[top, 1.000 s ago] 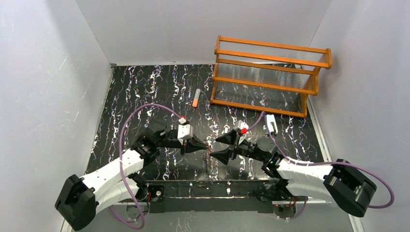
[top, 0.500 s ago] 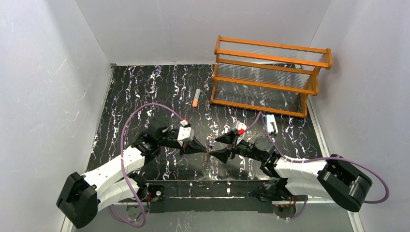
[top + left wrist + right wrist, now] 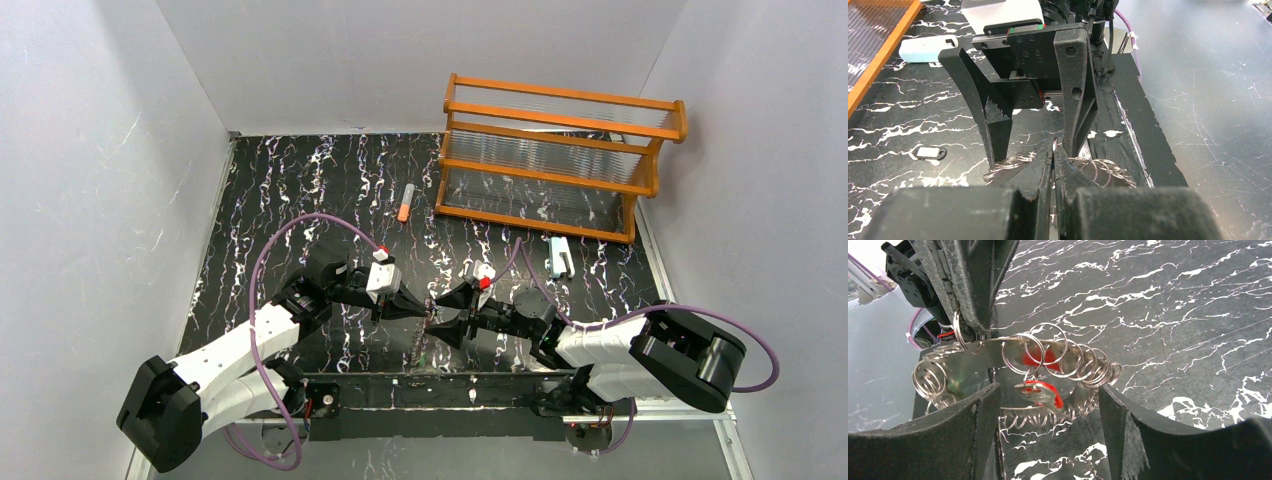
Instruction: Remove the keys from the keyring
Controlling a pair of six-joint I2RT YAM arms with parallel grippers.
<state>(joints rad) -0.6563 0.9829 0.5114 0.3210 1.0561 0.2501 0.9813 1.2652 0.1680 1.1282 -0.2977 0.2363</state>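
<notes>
The keyring [image 3: 988,351] is a flat metal ring hung with many small wire loops; it also shows in the top view [image 3: 430,322]. My left gripper [image 3: 1054,147] is shut on its rim and holds it up off the table [image 3: 420,307]. My right gripper [image 3: 1048,396] is open, with one finger on each side of the ring [image 3: 441,314]. A red key [image 3: 1052,390] hangs from a loop between my right fingers [image 3: 983,425]. A dark-and-white key [image 3: 928,152] lies loose on the table. I cannot make out the green key clearly.
An orange wooden rack [image 3: 560,160] stands at the back right. An orange-and-grey tube [image 3: 405,203] lies mid-table. A pale white-blue clip [image 3: 557,256] lies right of the grippers, also in the left wrist view [image 3: 927,48]. The black table edge [image 3: 1148,145] is close.
My right arm has moved left toward the left gripper, and its open fingers now stand around the keyring. The left gripper has kept its hold and barely moved.
</notes>
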